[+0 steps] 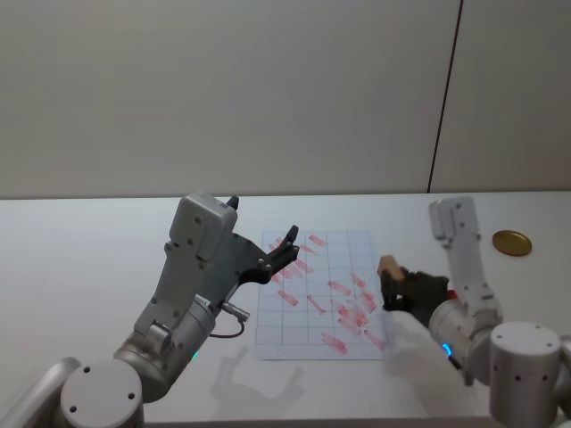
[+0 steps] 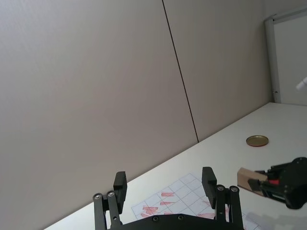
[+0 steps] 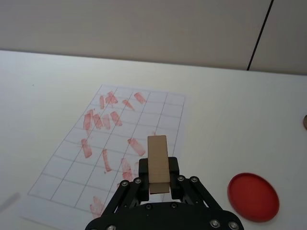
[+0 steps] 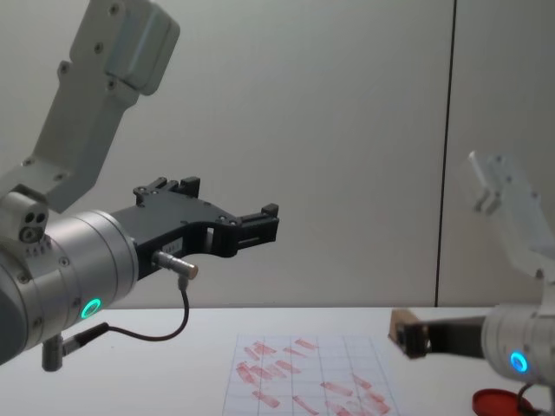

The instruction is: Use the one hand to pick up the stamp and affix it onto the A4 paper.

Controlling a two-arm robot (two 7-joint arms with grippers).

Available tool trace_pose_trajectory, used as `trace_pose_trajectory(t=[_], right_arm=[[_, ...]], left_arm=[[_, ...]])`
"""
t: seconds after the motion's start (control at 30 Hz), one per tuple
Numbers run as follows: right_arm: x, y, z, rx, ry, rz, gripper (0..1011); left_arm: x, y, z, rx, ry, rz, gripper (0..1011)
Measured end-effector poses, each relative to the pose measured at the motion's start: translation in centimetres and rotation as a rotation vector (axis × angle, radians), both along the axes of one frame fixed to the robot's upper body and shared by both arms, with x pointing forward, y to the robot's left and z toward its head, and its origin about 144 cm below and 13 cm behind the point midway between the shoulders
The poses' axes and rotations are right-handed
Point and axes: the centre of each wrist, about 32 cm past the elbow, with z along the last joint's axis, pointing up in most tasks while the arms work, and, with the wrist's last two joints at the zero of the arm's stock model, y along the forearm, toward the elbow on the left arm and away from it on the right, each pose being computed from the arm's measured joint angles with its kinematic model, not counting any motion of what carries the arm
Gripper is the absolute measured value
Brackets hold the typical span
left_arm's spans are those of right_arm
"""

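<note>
The right pincer (image 3: 158, 173) clamps the stamp (image 3: 157, 153), long axis jutting straight out ahead; the A4 paper (image 3: 67, 167) lies below it, leftward. The left pincer (image 2: 164, 178), spread, hovers above that paper.

A white counter (image 1: 80, 259) is running back to the wall. A gridded A4 paper (image 1: 299, 325), covered in red stamp marks, is lying flat near its middle. A red disc (image 3: 253, 196) is sitting off the sheet's right side, and a brass-coloured disc (image 1: 512, 242) is lying farther right, well apart.

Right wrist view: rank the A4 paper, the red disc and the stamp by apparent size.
1. A4 paper
2. red disc
3. stamp, held close to the camera in the right gripper, so it looks enlarged.
</note>
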Motion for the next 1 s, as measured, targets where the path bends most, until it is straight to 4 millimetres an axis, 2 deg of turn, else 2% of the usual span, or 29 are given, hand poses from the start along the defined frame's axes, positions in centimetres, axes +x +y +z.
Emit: trace_pose_trajectory(t=[0.53,1.0], right_arm=[[-1.0,1.7,-2.2,0.001,0.112,0.035,219],[-0.3,2.8,-4.0,-0.013,0.157,0.046,219]], left_arm=[[0.0,0.0,0.0,0.0,0.0,0.0,993],[0.0,0.0,0.0,0.0,0.0,0.0,993]])
